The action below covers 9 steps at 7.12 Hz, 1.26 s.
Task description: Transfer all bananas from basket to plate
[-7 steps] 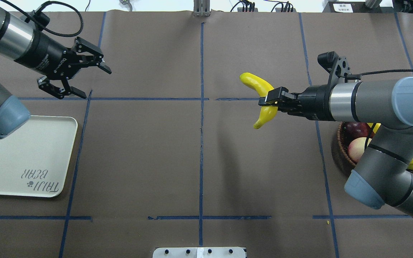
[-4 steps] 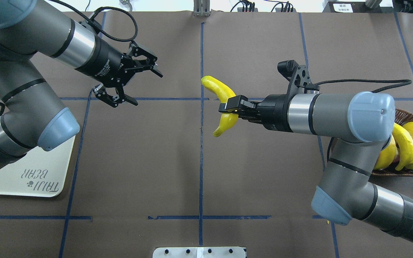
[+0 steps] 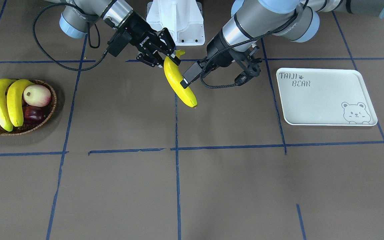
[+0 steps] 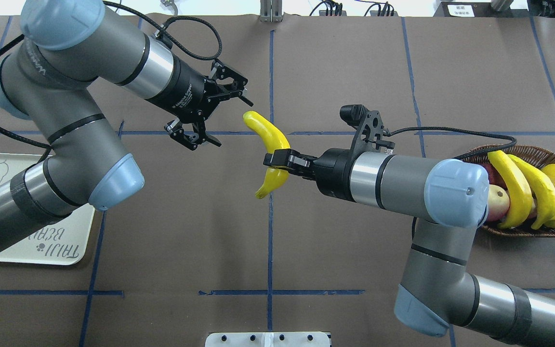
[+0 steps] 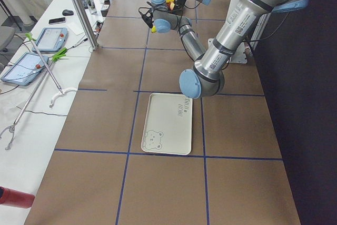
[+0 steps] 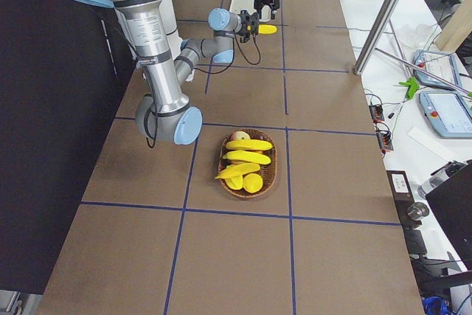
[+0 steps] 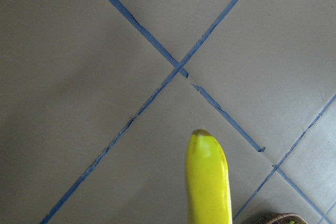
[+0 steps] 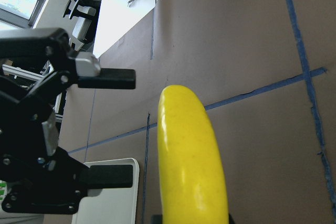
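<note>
- Step in hand (judged): a mid-air hand-over of one fruit from the right arm to the left arm, above the middle of the brown paper-covered bench (image 4: 186,217) marked with blue tape lines.
- The right end effector (image 4: 276,161) is clamped across the middle of a long, curved, smooth yellow banana (image 4: 270,135), which it holds clear of the bench.
- The left end effector (image 4: 233,123) has its fingers spread wide apart and grips nothing. It sits just beside the banana's free upper end, not touching it. In the right wrist-mounted view that end points upward, beside the tips of the spread fingers.
- The shallow round basket of brown woven wicker (image 3: 50,115) stands at the robot's right end of the bench. It holds several more yellow bananas (image 3: 12,100), a round cream-and-pink fruit (image 3: 37,95) and a small dark red fruit (image 3: 33,113).
- The flat off-white rectangular plate with rounded corners and a raised rim (image 3: 322,100) lies at the robot's left end and carries no fruit, so the task is at an early stage.
- Next move (judged): advance the left end effector until both fingers bracket the free upper portion, then close.
- Open the right end effector only after that grip is firm.
</note>
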Each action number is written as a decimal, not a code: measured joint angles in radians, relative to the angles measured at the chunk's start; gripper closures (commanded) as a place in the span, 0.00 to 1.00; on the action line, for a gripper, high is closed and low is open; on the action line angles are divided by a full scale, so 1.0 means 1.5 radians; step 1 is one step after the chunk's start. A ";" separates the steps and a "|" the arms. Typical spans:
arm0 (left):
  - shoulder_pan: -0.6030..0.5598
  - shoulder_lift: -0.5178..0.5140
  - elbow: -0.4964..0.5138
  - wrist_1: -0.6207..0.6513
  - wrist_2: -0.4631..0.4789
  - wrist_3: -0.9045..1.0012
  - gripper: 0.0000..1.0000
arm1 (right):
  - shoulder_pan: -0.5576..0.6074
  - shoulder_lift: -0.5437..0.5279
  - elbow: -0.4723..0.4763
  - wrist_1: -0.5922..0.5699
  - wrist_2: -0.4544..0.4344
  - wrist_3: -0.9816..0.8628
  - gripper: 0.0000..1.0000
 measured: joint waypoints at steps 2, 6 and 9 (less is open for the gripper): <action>0.028 -0.003 0.004 0.001 0.027 -0.007 0.05 | -0.006 0.005 0.000 0.000 -0.009 -0.001 0.98; 0.041 -0.006 0.005 0.001 0.042 -0.033 0.61 | -0.016 0.006 0.003 0.000 -0.012 -0.026 0.96; 0.041 -0.007 0.005 0.000 0.042 -0.035 1.00 | -0.026 0.006 0.006 0.001 -0.017 -0.063 0.01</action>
